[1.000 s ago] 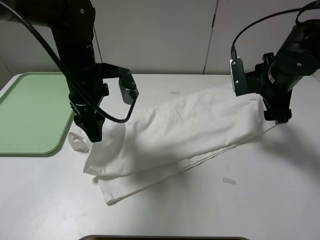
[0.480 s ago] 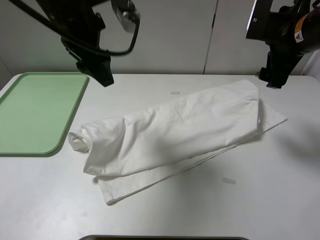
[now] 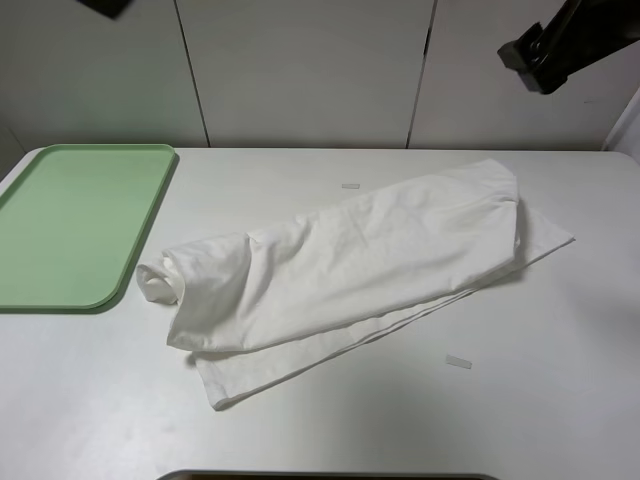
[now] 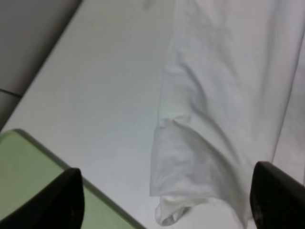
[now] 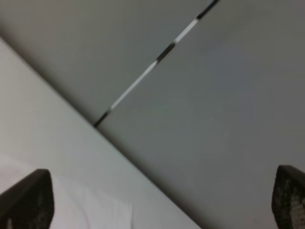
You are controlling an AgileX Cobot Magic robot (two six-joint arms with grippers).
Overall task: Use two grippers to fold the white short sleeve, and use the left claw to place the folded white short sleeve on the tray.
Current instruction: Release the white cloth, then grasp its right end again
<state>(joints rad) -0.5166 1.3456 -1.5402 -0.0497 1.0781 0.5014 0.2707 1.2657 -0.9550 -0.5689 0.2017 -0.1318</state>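
Observation:
The white short sleeve (image 3: 350,265) lies folded into a long band, slanting across the table from lower left to upper right, with nothing holding it. The pale green tray (image 3: 70,225) sits bare at the far left. Both arms are raised high: only a sliver of the left arm (image 3: 105,6) and a piece of the right arm (image 3: 565,40) show at the top edge. In the left wrist view the left claw (image 4: 171,200) is open above the short sleeve's rolled end (image 4: 190,157), beside the tray's corner (image 4: 28,186). The right gripper (image 5: 157,200) is open and faces the wall.
Two small white tape strips (image 3: 350,186) (image 3: 458,362) are stuck on the white table (image 3: 500,420). A dark object's edge (image 3: 330,476) shows at the table's front. Grey wall panels (image 3: 300,70) stand behind the table.
Both arms have lifted from the shirt's two ends up toward the top of the view. The shirt stays where it was laid, its left end now uncovered.

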